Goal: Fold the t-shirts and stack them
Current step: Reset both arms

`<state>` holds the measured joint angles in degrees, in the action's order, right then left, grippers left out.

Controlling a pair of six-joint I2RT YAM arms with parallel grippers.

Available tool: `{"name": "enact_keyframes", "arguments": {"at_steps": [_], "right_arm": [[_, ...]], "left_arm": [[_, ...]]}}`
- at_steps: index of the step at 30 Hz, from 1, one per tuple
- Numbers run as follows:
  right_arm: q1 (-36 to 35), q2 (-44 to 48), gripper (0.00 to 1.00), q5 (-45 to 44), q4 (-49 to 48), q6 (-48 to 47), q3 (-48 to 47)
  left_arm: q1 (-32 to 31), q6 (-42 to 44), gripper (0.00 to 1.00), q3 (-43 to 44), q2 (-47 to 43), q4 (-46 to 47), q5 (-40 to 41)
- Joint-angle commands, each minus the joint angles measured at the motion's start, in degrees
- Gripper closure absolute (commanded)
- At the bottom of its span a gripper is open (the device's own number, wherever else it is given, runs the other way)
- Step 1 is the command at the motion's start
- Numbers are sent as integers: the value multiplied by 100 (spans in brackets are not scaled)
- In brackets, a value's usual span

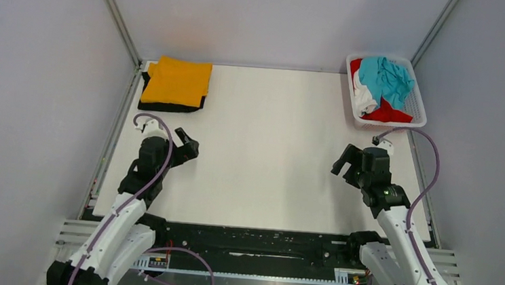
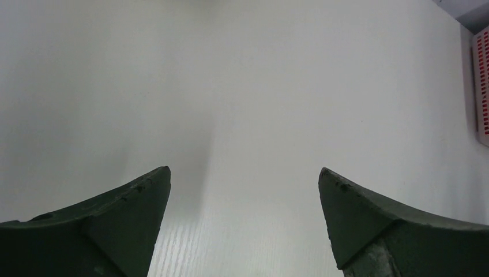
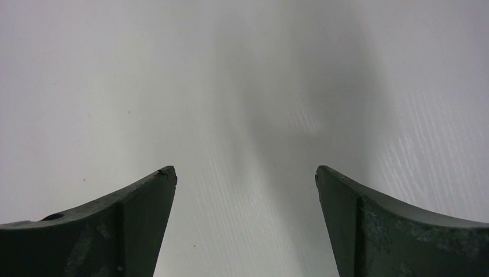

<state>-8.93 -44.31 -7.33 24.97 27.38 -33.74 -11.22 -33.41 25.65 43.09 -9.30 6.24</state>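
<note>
Showing overhead only: folded orange-yellow t-shirt (image 1: 176, 80)

White table (image 1: 267, 178) sat boxed in by plain grey walls (image 1: 273, 15) on three sides, metal posts (image 1: 115, 16) in back corners, black rail (image 1: 255, 243) along near edge. Light was even.

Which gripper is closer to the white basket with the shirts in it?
The right gripper. It hovers open just in front of the basket, on the same side of the table. The left gripper is far across the table, nearer the folded orange-yellow shirt.
</note>
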Motion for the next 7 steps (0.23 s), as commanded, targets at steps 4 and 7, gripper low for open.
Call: {"name": "enact_keyframes", "arguments": {"at_steps": [4, 7], "right_arm": [[14, 410, 1, -70, -362, 96, 390], [8, 490, 1, -70, -361, 98, 389]], "left_arm": [[-3, 71, 1, -130, -1127, -537, 443], [-3, 91, 1, -57, -1194, -701, 552]]}}
